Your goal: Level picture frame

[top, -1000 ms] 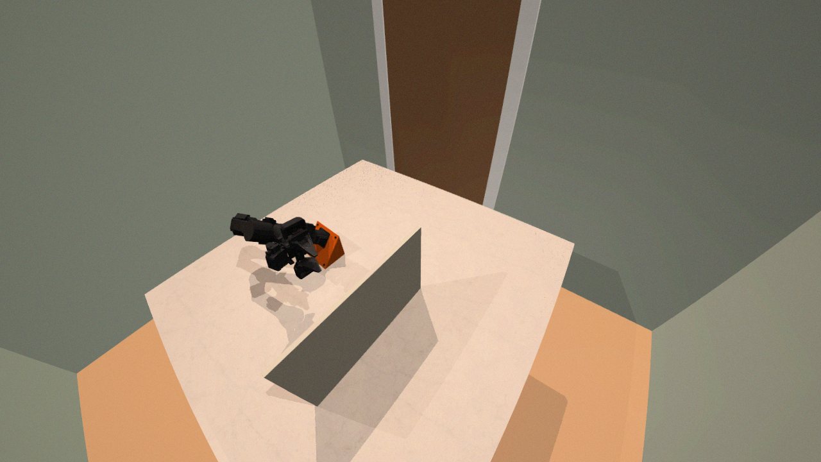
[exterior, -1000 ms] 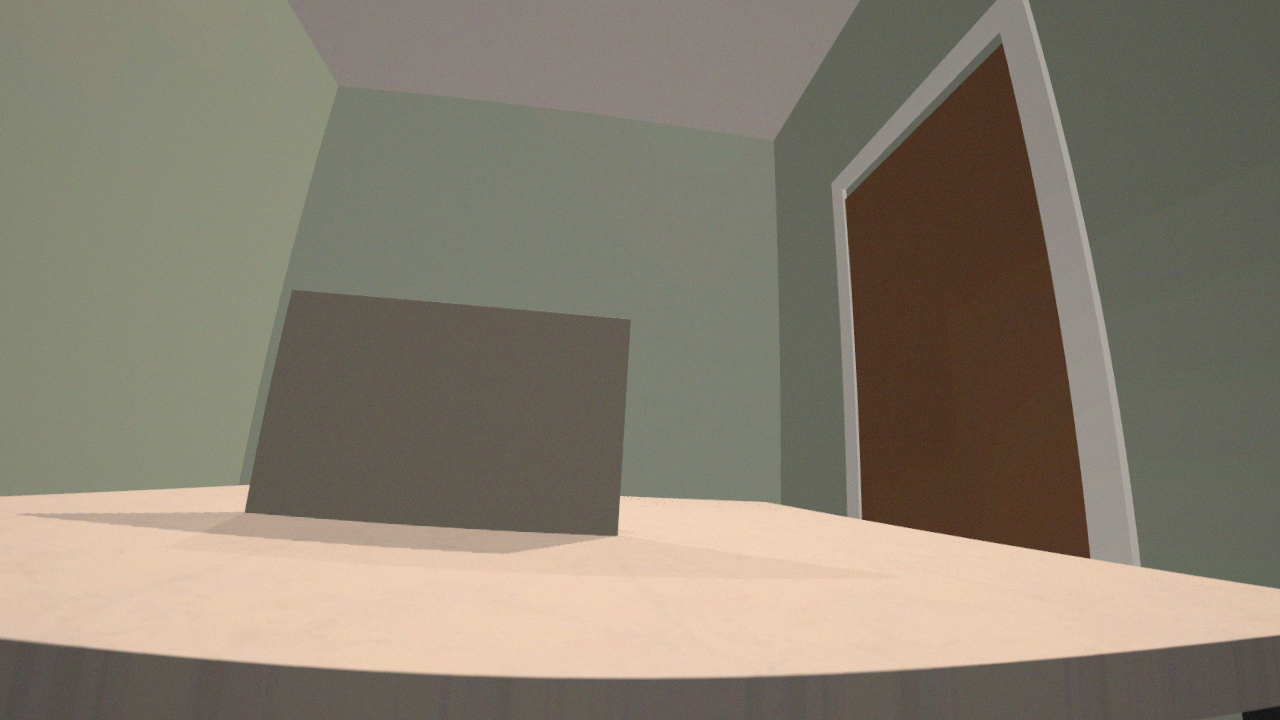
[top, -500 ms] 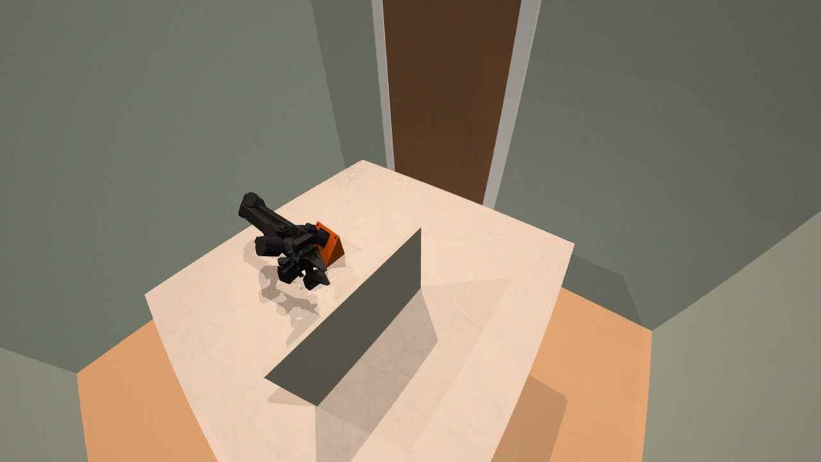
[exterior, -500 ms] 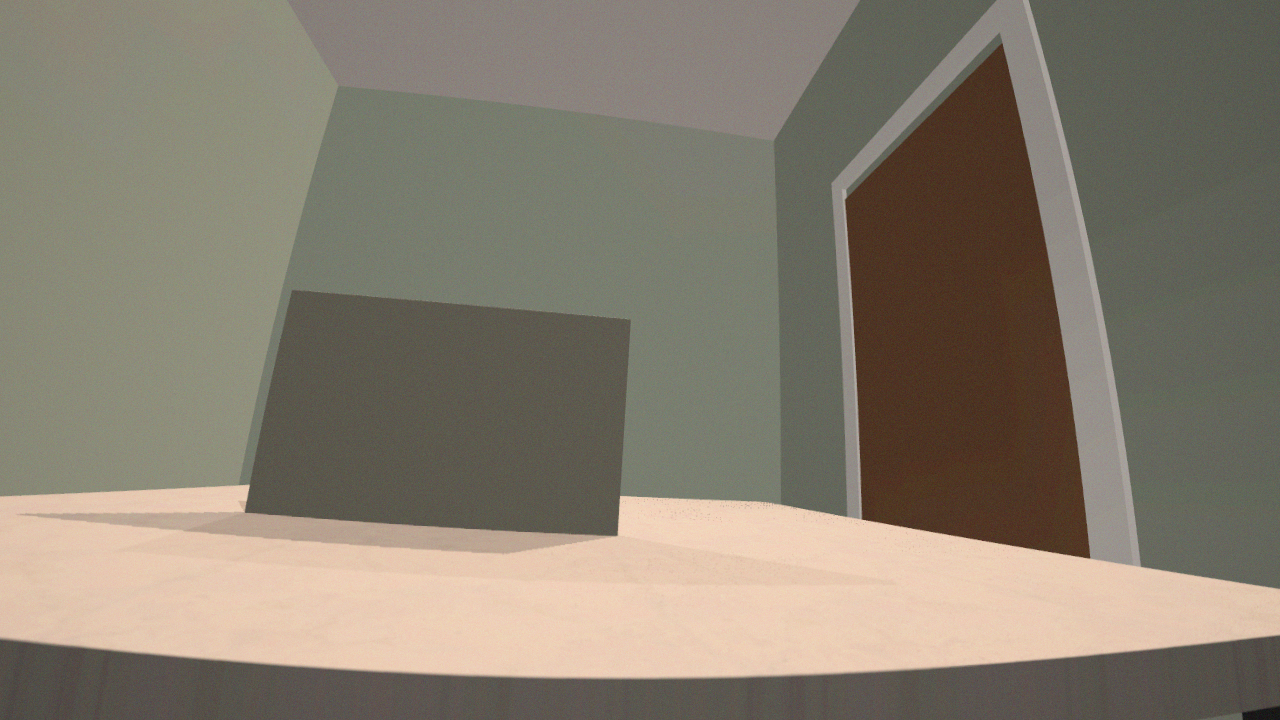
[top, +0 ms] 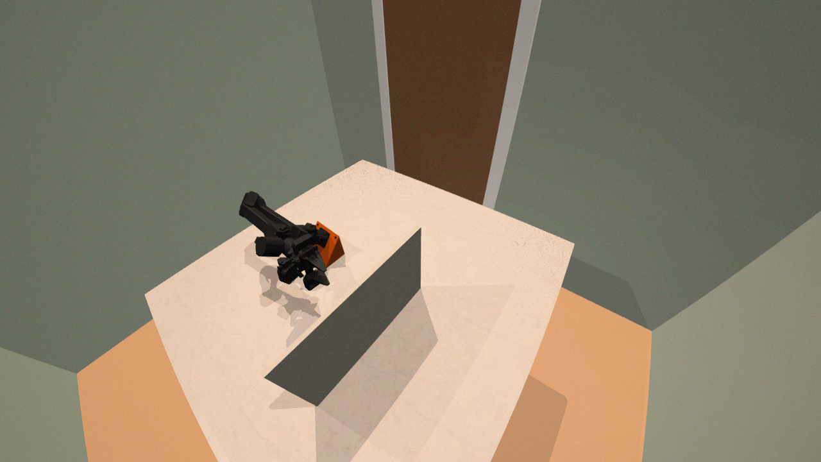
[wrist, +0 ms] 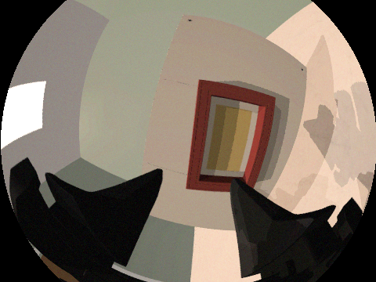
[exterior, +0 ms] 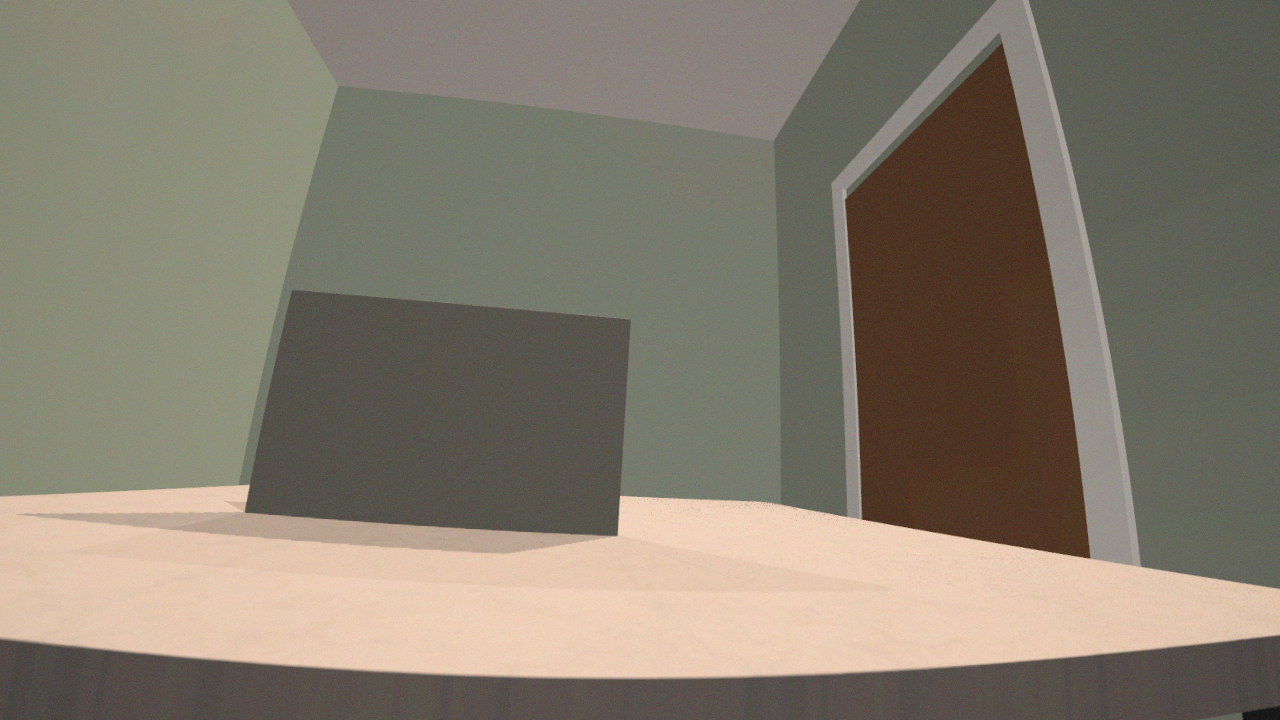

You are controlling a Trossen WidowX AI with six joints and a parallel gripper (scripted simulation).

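Observation:
The red picture frame (wrist: 198,133) hangs on the front of the pale panel (wrist: 172,117). The wrist view is turned, with the table on its right. The gap between the frame's left bar and the panel's left edge narrows toward the view's top, so the frame looks tilted; the wide lens makes the amount unclear. The screw and notched strip are hidden. My gripper (top: 326,276) (wrist: 197,179) is open and empty, on the frame's side of the panel. One fingertip overlaps the frame's lower right corner in the wrist view; I see no grip. The top and exterior views show only the panel's back.
The panel's dark back (top: 361,321) (exterior: 438,411) stands upright on the pale table (top: 195,344) (exterior: 716,626). The arm's orange base part (top: 331,247) is beside my gripper. A brown door (top: 448,86) (exterior: 948,358) is in the room wall beyond the table.

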